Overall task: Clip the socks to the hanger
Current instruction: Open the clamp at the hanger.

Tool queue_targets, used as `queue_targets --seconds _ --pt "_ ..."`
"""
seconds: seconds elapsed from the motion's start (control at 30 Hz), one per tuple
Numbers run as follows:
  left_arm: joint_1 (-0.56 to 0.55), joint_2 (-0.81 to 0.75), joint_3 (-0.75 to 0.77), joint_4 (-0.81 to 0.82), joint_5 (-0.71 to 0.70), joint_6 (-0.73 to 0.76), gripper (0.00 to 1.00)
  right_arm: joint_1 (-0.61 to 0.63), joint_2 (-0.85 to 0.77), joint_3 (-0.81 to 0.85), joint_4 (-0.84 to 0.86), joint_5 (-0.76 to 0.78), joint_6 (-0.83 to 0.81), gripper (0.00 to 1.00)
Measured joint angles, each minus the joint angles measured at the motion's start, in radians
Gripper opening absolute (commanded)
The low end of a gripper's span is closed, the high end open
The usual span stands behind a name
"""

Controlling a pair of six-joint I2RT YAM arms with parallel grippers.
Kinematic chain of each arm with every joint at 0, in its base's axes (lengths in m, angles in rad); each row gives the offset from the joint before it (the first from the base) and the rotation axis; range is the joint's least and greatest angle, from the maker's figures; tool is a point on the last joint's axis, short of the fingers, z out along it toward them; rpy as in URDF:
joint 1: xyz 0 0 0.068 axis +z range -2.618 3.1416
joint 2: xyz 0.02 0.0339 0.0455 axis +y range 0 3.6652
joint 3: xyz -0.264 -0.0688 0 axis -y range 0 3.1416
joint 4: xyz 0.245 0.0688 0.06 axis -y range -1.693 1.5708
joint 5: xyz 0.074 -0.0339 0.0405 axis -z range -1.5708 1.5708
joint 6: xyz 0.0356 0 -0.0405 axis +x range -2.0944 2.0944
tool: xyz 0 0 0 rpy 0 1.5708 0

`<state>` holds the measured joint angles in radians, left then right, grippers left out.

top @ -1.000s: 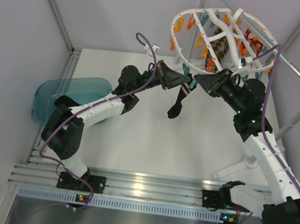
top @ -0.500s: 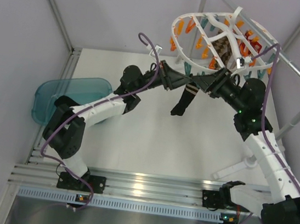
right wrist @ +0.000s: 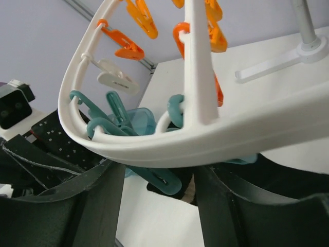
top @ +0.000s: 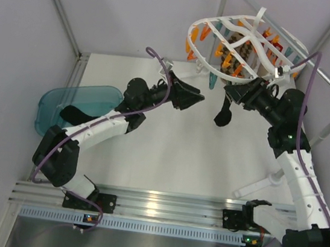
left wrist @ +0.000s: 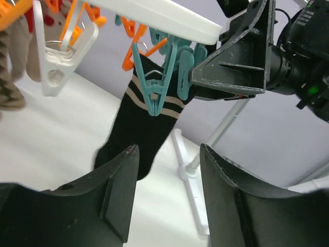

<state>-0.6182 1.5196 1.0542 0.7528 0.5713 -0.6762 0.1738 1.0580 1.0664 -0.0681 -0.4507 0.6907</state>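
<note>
Black sock (left wrist: pixel 146 128) hung pinched in a teal clip (left wrist: pixel 154 87) on the hanger (left wrist: pixel 164 15) — left claw (left wrist: pixel 168 154) gaped empty, right claw (top: pixel 230 93) beside the clip, grip untellable — best confirm the bite before backing off.

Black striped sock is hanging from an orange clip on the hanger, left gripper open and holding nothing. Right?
Not quite. The clip holding the sock is teal, not orange, as the left wrist view shows. The rest holds: the sock hangs from the hanger, and the left gripper is open and holding nothing.
</note>
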Motion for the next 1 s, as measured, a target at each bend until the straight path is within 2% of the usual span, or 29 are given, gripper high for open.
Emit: queue_targets --seconds 0.2,0.37,0.63,0.87,1.0 --pt "0.000 -0.016 0.005 -0.020 -0.027 0.195 0.59 -0.055 -0.038 0.000 -0.039 -0.017 -0.060 0.60" --pt "0.000 0.028 0.053 -0.016 -0.024 0.284 0.68 -0.074 -0.042 0.000 -0.069 -0.023 -0.109 0.64" --pt "0.000 0.146 0.150 0.046 0.020 0.276 0.76 -0.110 -0.056 0.000 -0.105 -0.018 -0.153 0.64" --pt "0.000 0.242 0.249 0.106 0.071 0.232 0.73 -0.120 -0.071 0.000 -0.121 -0.015 -0.167 0.64" --pt "0.000 0.276 0.298 0.137 0.095 0.209 0.66 -0.127 -0.074 0.000 -0.126 -0.014 -0.171 0.64"
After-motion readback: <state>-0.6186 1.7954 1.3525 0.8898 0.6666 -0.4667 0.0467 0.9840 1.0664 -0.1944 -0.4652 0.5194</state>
